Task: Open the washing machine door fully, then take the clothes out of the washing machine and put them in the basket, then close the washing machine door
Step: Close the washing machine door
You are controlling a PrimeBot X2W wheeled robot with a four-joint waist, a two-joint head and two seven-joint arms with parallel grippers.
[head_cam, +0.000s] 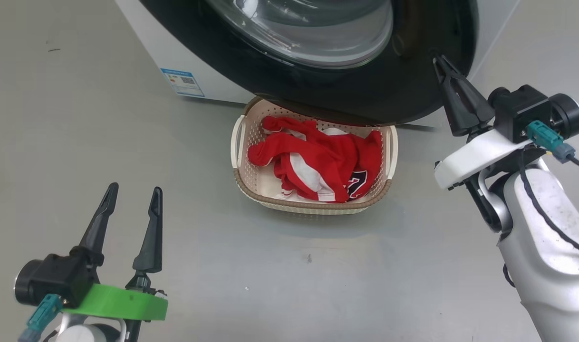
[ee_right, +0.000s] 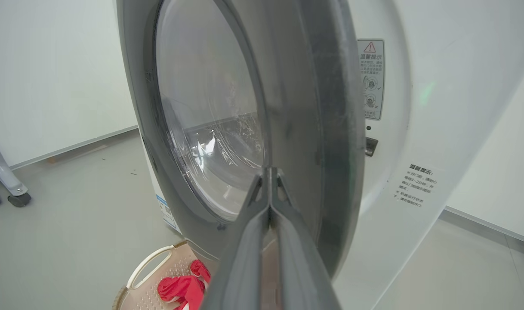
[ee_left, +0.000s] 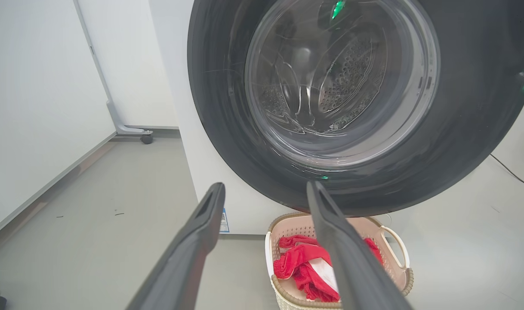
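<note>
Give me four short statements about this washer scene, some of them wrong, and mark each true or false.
1. The clothes lie in the basket. True.
2. The left gripper has its fingers pressed together. False: they stand apart, holding nothing.
3. The washing machine door is latched flush against the washing machine. False: the right wrist view shows a gap between them.
4. The right gripper has its fingers shut, tips at the door's black rim. True.
</note>
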